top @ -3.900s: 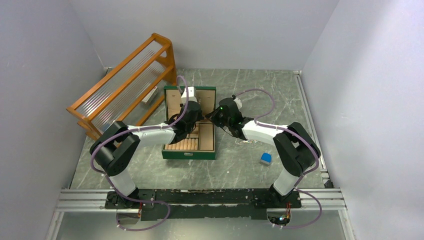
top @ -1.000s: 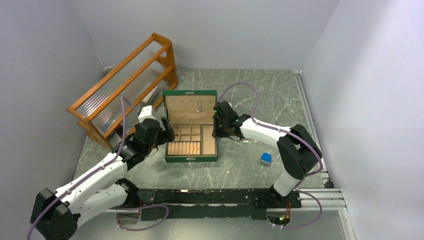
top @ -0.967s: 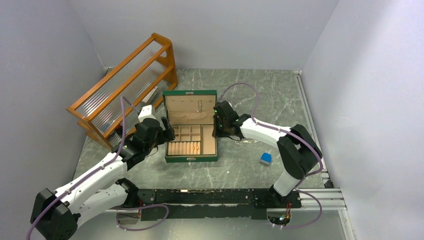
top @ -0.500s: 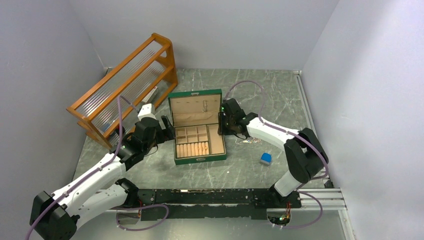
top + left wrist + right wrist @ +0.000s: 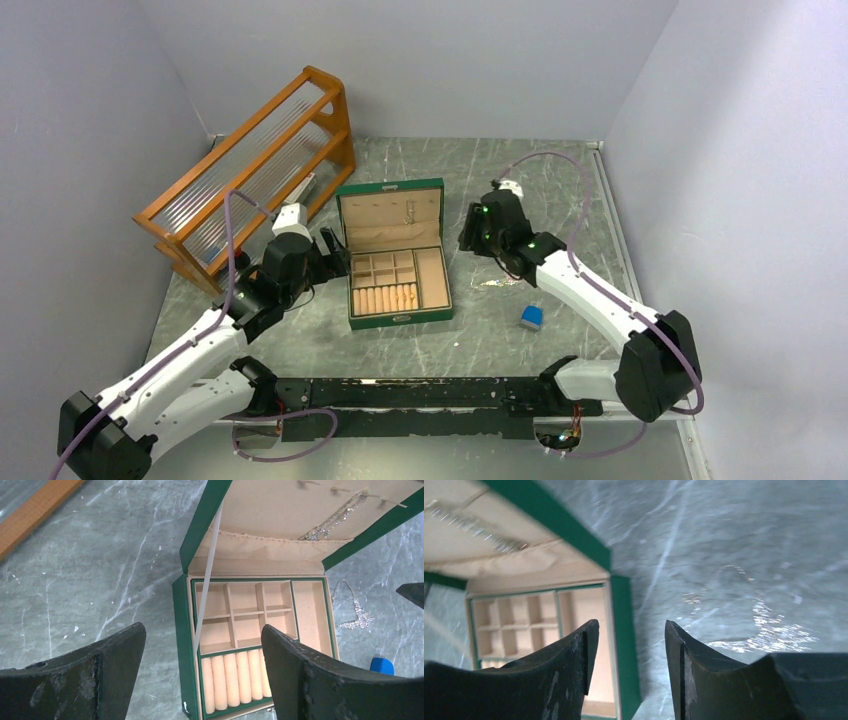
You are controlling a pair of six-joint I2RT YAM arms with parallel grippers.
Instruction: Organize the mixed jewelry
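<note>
Open green jewelry box mid-desk, both tools spread and empty.

In the overhead view the jewelry box (image 5: pixel 400 320) sits at the centre of the marbled desk (image 5: pixel 420 160). Its lid stands up, showing beige compartments and a row of ring rolls. The left tool (image 5: pixel 202 630) hovers just left of the box, its jaws spread wide with nothing between them. The right tool (image 5: pixel 631 627) hangs off the box's upper right side, jaws parted and gripping nothing. A sparkling necklace (image 5: pixel 497 284) lies on the desk to the right of the box, apart from it, and a second chain (image 5: pixel 332 520) hangs inside the lid. A blue block (image 5: pixel 531 318) lies to the lower right of the necklace. A wooden rack (image 5: pixel 250 170) stands at the upper left.
</note>
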